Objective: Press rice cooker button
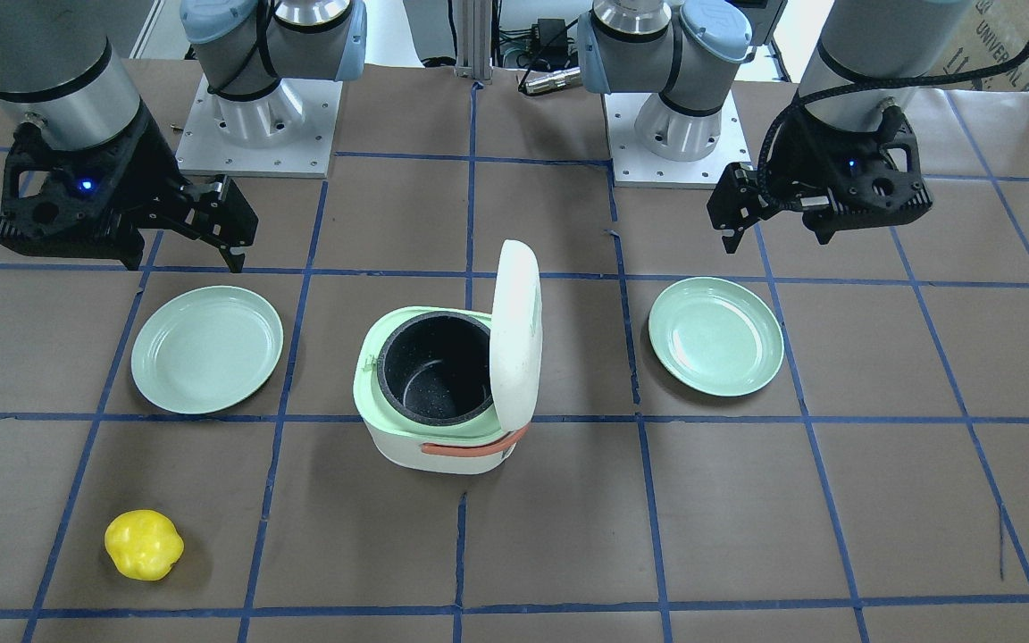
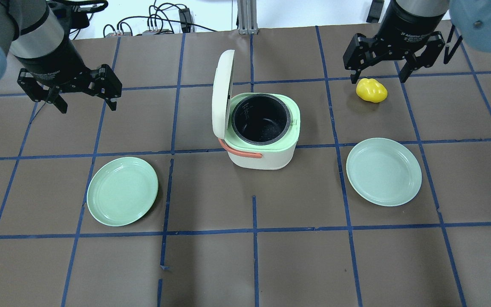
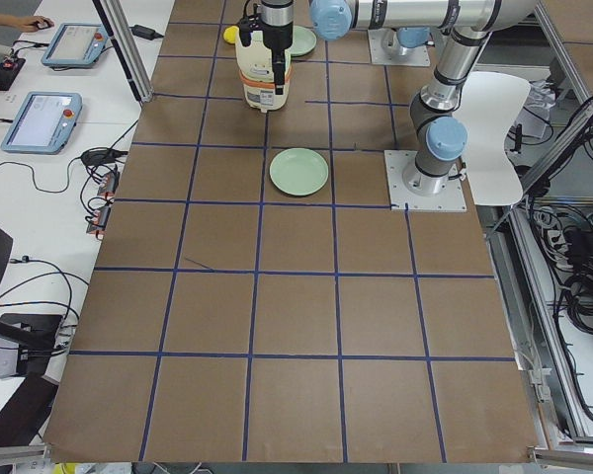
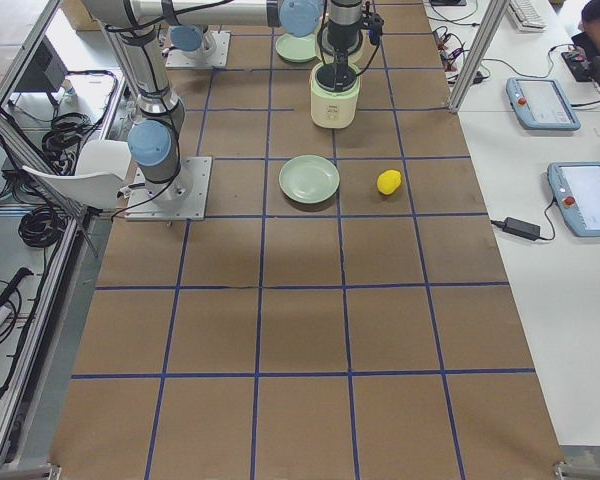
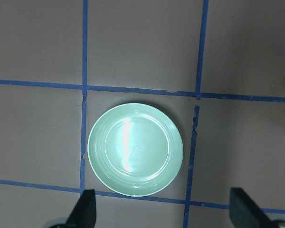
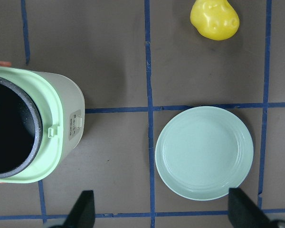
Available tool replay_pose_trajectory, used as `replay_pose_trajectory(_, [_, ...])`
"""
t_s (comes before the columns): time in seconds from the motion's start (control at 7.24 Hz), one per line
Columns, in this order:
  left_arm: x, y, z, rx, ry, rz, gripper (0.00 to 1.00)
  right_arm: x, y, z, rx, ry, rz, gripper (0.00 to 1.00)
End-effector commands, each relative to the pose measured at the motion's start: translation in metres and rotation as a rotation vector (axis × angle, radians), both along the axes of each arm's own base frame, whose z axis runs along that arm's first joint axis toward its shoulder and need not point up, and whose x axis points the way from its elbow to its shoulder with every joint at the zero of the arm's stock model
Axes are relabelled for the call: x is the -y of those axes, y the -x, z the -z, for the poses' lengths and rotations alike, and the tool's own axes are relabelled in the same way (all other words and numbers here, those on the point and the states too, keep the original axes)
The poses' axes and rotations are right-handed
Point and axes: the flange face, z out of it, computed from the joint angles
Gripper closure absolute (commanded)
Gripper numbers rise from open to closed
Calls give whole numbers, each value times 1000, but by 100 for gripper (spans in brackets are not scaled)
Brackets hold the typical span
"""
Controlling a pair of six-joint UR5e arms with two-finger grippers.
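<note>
The rice cooker [image 2: 262, 128] sits mid-desk [image 2: 245, 264] with its lid [image 2: 222, 91] already raised, while both the left pincer [image 2: 84, 94] and right pincer [image 2: 379, 64] hover apart, empty

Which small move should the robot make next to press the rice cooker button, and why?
Probably the right gripper should move toward the rice cooker. The button panel sits on the cooker wall facing the robot's right side, and this gripper hangs open and empty above the table, near the yellow toy pepper.
</note>
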Motion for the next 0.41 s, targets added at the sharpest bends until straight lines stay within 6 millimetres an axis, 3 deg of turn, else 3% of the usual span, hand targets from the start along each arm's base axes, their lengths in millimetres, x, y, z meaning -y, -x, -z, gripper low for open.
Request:
replay_pose_trajectory(0.0, [0,0,0,1,-1,0,0,-3,-1,-3,5,6,1,0])
replay_pose_trajectory(0.28, [0,0,0,0,0,0,0,-4,-1,-3,5,3,-1,0])
